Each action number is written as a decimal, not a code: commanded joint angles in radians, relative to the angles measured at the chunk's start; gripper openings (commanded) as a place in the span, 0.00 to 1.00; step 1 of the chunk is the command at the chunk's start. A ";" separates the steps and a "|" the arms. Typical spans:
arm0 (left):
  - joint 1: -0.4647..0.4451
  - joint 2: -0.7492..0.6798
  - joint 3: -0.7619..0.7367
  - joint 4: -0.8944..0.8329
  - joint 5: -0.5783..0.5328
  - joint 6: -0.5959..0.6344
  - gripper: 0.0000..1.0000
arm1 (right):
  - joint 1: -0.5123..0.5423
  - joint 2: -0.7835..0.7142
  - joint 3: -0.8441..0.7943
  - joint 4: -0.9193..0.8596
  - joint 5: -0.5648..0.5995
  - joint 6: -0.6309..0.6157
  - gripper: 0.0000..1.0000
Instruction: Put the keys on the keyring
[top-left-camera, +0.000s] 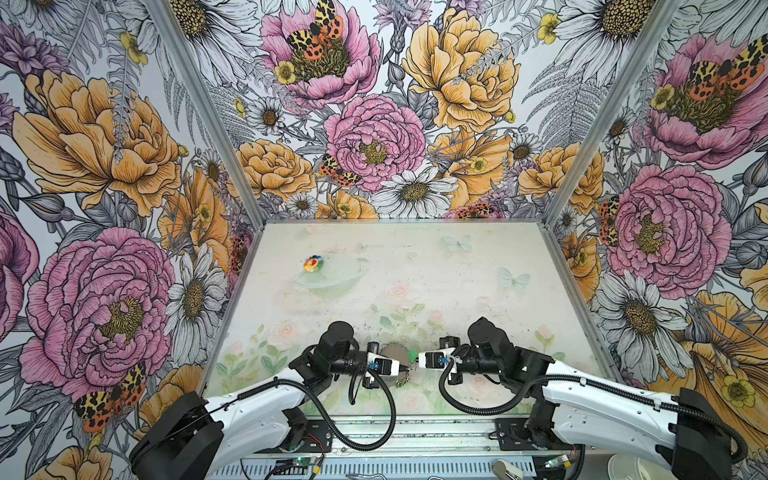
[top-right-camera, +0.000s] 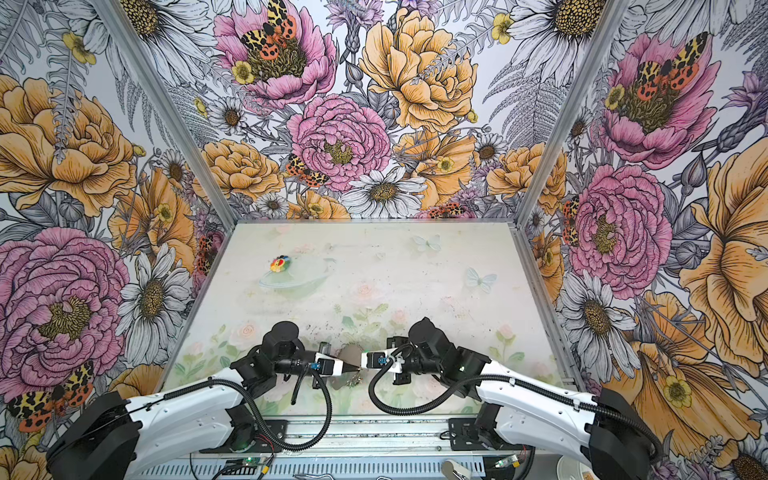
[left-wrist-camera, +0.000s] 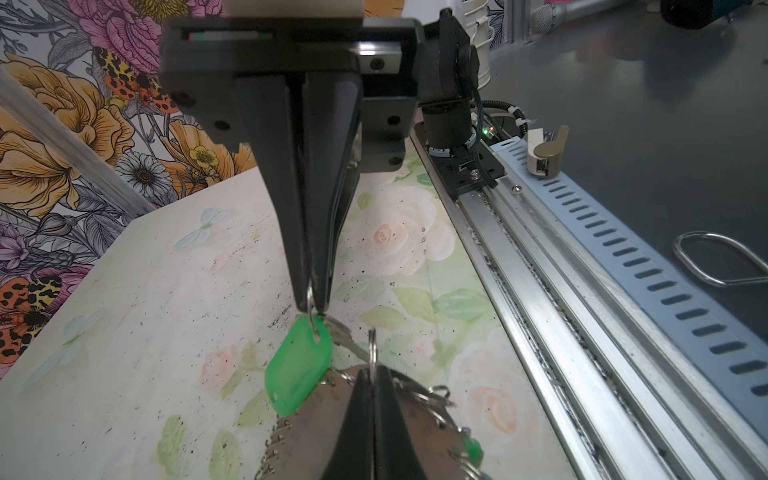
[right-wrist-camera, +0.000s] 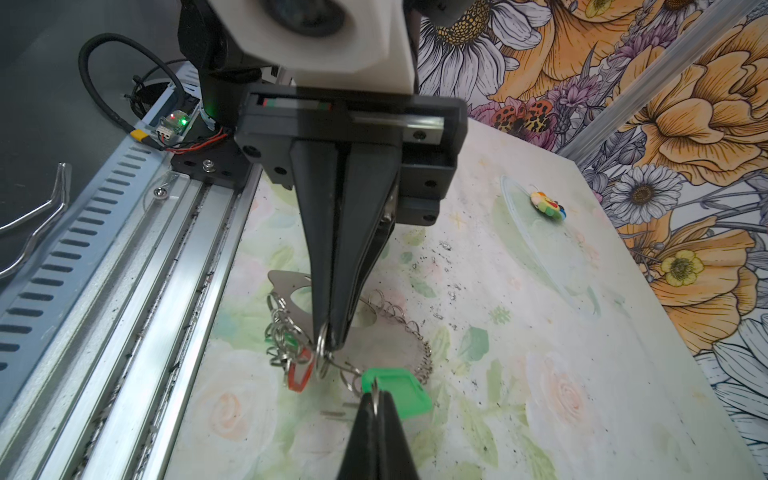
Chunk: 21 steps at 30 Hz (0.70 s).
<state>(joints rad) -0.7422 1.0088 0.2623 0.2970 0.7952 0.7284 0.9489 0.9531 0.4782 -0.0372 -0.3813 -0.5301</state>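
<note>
near the worktop's (top-left-camera: 457, 270) front edge, my left gripper (right-wrist-camera: 330, 341) clamps a keyring (right-wrist-camera: 386, 349) loop, right gripper (left-wrist-camera: 311, 306) clamps the green key's (left-wrist-camera: 299, 370) ring. light, slippery wire; i'd judge the plastic head the firmer hold.

Far half of table (top-left-camera: 457, 266): open, bare but for a small multicoloured toy (top-left-camera: 311, 264) at far left. Near centre: crowded. Left gripper (right-wrist-camera: 330, 340) pinched on a loop of the keyring (top-left-camera: 390, 353), right gripper (left-wrist-camera: 312, 305) pinched on the ring of the green key (top-left-camera: 412, 355), tip to tip, no passage between. Flanks: open strips outside each of the arms (top-left-camera: 257, 407), bounded by floral walls (top-left-camera: 199, 291). Near edge: metal rail (top-left-camera: 436, 434).
</note>
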 joint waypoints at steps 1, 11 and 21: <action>0.013 -0.015 -0.011 0.039 0.021 -0.020 0.00 | 0.008 -0.010 -0.006 -0.007 0.016 0.019 0.00; 0.017 -0.001 -0.010 0.051 0.027 -0.029 0.00 | 0.010 0.006 0.002 -0.017 -0.037 0.007 0.00; 0.018 0.019 -0.002 0.056 0.022 -0.043 0.00 | 0.023 0.013 0.002 -0.017 -0.055 -0.008 0.00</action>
<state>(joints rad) -0.7345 1.0191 0.2592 0.3187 0.7956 0.7052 0.9634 0.9718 0.4774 -0.0536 -0.4129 -0.5316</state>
